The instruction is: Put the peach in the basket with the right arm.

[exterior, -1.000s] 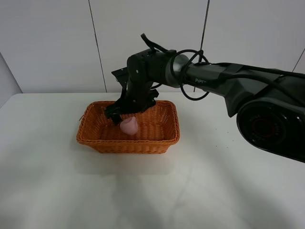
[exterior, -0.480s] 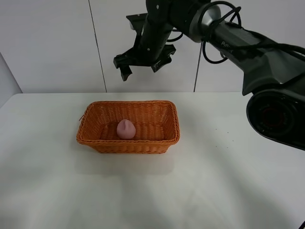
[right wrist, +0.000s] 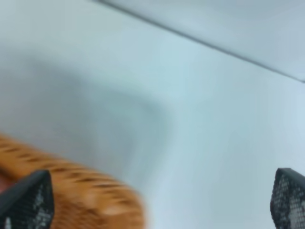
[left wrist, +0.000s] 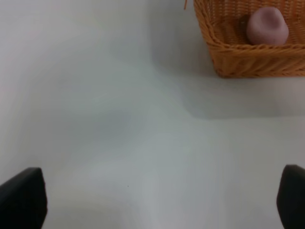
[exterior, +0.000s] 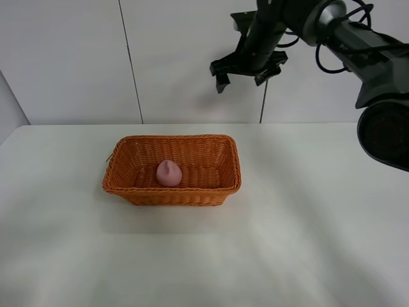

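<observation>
Inside the basket [exterior: 233, 167], toward its 9 o'clock half, the peach [exterior: 169, 173] rests on the weave. Up at 1 o'clock my right arm [exterior: 294, 13] hangs with right jaws spread and empty; left jaws gape too. I judge placement done; next I just park the arm.

Blurred, edge-cropped basket [right wrist: 76, 193], right wrist view

White tabletop [exterior: 192, 256] beneath pale grey wall panels [exterior: 64, 57] with thin dark vertical seams [exterior: 131, 64]
</observation>
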Tool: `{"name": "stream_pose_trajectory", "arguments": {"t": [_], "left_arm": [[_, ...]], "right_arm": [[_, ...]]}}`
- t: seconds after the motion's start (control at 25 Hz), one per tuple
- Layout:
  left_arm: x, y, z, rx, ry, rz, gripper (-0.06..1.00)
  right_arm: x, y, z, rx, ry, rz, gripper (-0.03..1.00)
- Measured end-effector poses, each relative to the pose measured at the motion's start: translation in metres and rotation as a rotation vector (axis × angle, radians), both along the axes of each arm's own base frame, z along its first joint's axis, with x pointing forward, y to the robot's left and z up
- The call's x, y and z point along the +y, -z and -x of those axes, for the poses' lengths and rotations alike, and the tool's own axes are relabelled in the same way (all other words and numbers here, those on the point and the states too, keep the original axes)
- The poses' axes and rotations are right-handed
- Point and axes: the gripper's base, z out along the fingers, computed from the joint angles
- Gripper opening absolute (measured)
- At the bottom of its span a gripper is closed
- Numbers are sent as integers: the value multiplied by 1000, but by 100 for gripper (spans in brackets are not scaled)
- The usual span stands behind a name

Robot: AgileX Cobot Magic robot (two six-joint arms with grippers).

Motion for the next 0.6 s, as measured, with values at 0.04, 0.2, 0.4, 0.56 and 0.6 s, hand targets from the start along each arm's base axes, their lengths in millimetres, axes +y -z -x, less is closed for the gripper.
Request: {"name": "stream_pose_trajectory", "arguments": {"t": [0.04,0.2,0.4,0.56,0.6], "left_arm": [[0,0,0,0,0,0,99],[0,0,0,0,0,0,99],[0,0,0,0,0,0,99],[0,0,0,0,0,0,99],[0,0,0,0,0,0,99]], "right_arm": [[-18,0,-6,0,37,1,70],[-85,0,-23,-2,166,8,70],[-158,0,-31,-2,297,17,70],[-191,0,-31,-1,357,12,70],[-194,0,-31,-1,361,11,70]]}}
